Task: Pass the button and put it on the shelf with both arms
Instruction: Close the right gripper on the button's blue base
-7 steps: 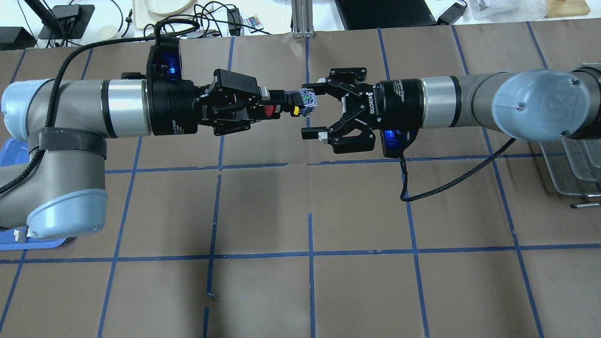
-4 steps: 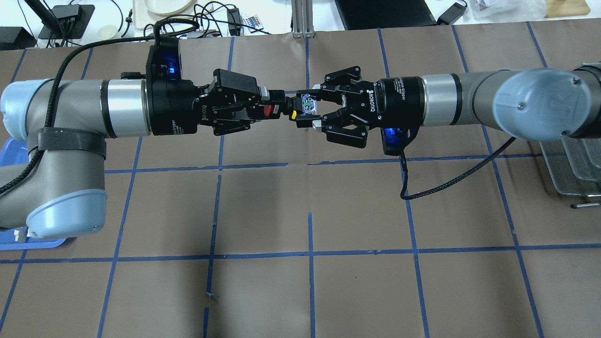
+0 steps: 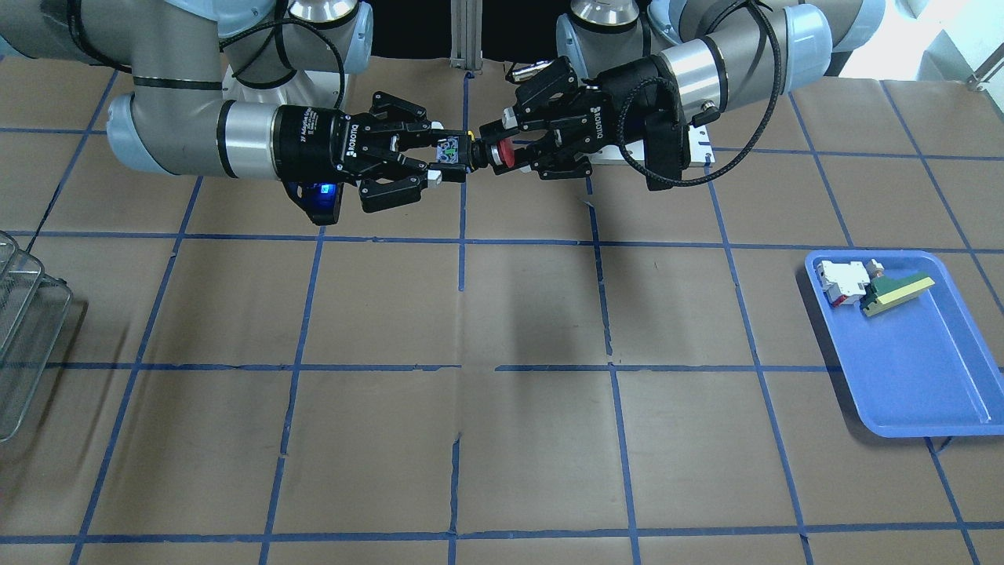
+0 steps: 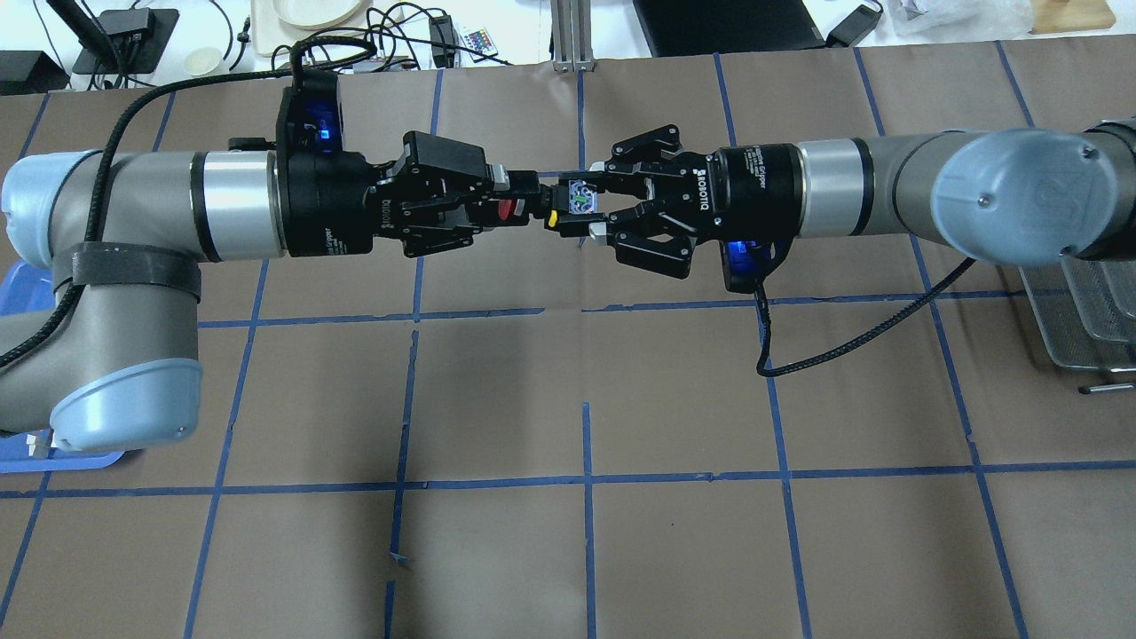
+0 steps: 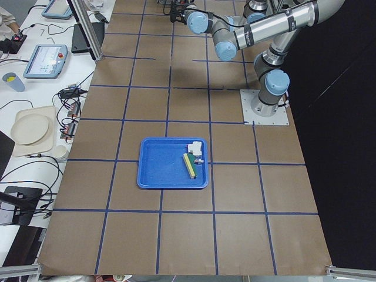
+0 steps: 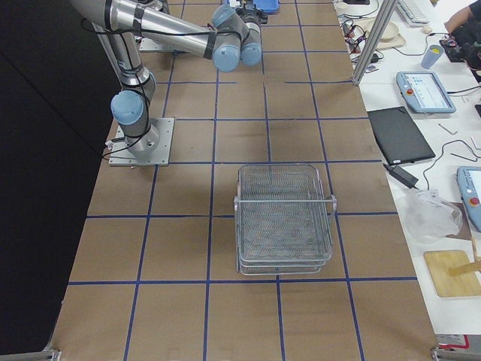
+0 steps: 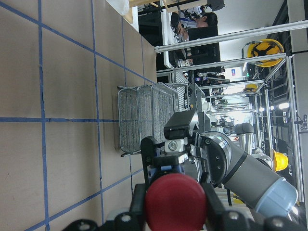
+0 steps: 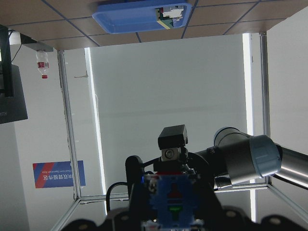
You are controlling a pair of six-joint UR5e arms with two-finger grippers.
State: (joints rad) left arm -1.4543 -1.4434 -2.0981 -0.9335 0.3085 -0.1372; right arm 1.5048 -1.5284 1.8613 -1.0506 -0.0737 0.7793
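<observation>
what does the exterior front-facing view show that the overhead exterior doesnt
Front-facing only: the white-and-red block and green-and-yellow wedge lying in the blue tray. Overhead only: the white bench with cables beyond the table; the tray is just a corner there. Both: the left gripper and right gripper gripping the button in mid-air, plus an edge of the shelf.
</observation>
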